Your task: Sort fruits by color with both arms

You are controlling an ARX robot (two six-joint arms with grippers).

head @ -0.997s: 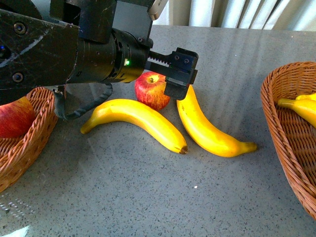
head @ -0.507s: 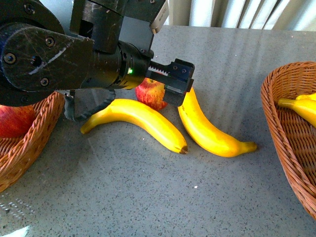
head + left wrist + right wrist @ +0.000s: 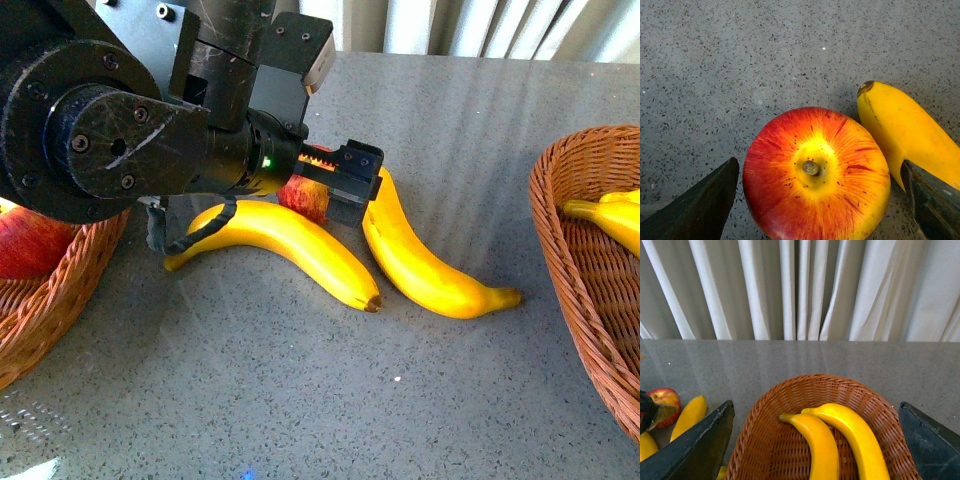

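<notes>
My left gripper point(image 3: 345, 185) is open and low over a red apple point(image 3: 305, 197) with yellow streaks in the middle of the table. In the left wrist view the apple point(image 3: 815, 175) sits between my two dark fingertips point(image 3: 700, 205), with neither seen touching it. Two yellow bananas lie on the table, one point(image 3: 290, 245) in front of the apple and one point(image 3: 420, 260) to its right, close beside it point(image 3: 905, 135). A second apple point(image 3: 25, 245) lies in the left basket point(image 3: 70, 290). My right gripper point(image 3: 815, 440) is open above the right basket point(image 3: 765, 440), which holds two bananas point(image 3: 855, 440).
The right wicker basket point(image 3: 580, 290) stands at the table's right edge with a banana point(image 3: 610, 220) showing in it. White curtains point(image 3: 800, 290) hang behind the far table edge. Bare grey tabletop point(image 3: 350, 400) lies at the front.
My left arm has moved down. Its open gripper now covers most of the apple, which has not moved. Bananas and baskets are unchanged.
</notes>
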